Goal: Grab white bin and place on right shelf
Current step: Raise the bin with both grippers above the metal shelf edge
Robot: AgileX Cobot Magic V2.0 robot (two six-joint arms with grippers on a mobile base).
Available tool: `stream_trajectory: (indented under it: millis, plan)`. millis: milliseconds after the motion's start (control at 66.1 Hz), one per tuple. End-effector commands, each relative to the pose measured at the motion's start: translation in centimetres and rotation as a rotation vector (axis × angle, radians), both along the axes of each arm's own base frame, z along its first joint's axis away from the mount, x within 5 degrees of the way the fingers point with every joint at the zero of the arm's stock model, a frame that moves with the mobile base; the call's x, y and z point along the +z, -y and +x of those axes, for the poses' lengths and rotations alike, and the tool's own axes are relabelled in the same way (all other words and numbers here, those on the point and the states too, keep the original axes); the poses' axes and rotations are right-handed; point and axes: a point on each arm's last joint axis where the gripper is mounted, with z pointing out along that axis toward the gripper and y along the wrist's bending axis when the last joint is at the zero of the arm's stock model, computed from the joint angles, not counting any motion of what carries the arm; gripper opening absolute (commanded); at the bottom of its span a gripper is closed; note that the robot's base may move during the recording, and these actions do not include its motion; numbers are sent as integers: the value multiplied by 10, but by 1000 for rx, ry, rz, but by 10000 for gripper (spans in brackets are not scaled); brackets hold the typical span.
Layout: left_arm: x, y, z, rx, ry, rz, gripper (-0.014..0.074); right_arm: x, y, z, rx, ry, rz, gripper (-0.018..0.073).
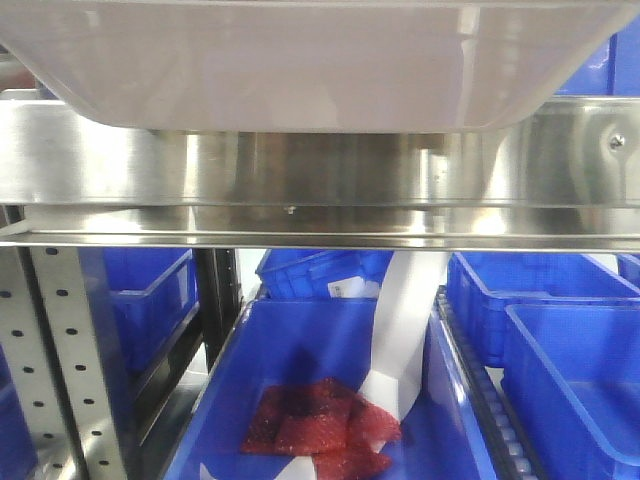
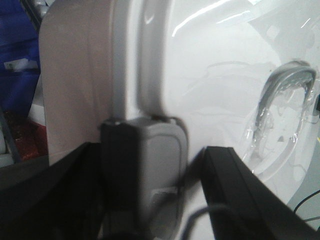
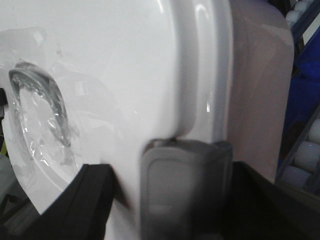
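left gripper (image 2: 152, 175): black jaws are clamping from both sides on a grey plastic latch (image 2: 155, 145) at one end of the large translucent pinkish-white plastic bin (image 2: 75, 85). Glossy white lid (image 2: 220, 75) is lying off the right-hand jaw, tub wall off the left-hand jaw
right gripper (image 3: 175, 190): mirror case, jaws are clenching on a second grey latch (image 3: 185, 165), with the lid off the left-hand jaw and the tub wall off the right-hand jaw
so the bin is spanning between the two sets of jaws
front view, jaws out of frame: bin bottom is showing just above the wide shiny stainless-steel front rail of the metal rack shelf (image 1: 300, 175); can't tell if they're touching
below the rail are blue plastic bins (image 1: 560, 330); one is holding red mesh bags (image 1: 315, 425) and a white paper strip (image 1: 405, 320). Perforated grey upright (image 1: 70, 360) is standing on the left
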Motion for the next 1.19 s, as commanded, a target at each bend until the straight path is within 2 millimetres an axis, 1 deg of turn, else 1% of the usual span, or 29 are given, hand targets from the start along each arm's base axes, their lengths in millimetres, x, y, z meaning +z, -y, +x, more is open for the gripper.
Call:
stream_trajectory:
  millis: [0,983,1180]
  plan:
    - [22,12,-14,-113,17,-150,250,30,-19,-26,232,37,217,485]
    - [22,12,-14,-113,17,-152,250,30,-19,-26,232,38,220,485]
    - [22,14,-16,-145,2,-163,250,31,-18,-23,204,46,223,485]
